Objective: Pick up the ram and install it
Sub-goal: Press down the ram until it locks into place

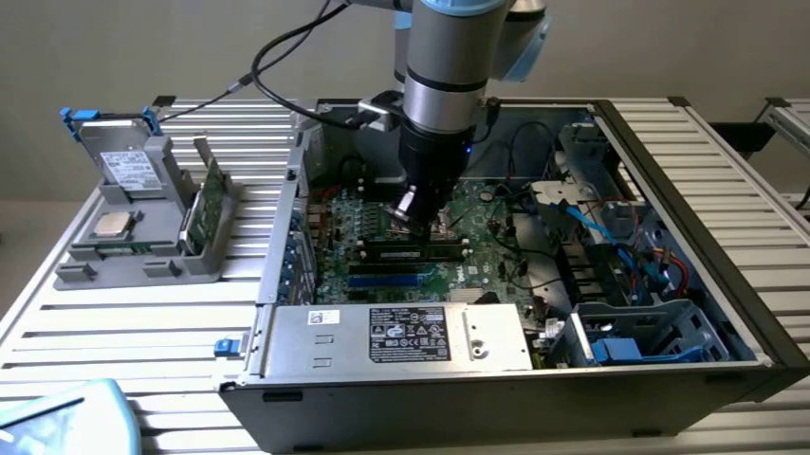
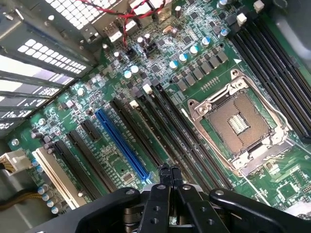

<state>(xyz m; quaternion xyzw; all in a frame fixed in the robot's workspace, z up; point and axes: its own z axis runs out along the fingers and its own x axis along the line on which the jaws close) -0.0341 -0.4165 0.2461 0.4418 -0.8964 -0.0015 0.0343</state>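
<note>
Ram (image 1: 205, 201) upright in holder (image 1: 127, 248), long axis parallel to case (image 1: 708, 284) side.

Ext. view is set high, angled down over the open computer case (image 1: 708, 313) from a moderate distance. Wrist view is aimed close down past the gripper (image 2: 169, 177). The motherboard (image 1: 494, 223) is shared by both.

motherboard (image 2: 121, 160): glossy green | case (image 1: 506, 398): matt grey metal

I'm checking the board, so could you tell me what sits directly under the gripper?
Under the shut gripper: black motherboard slots and green board. The slot ends nearest the fingers are covered.
</note>
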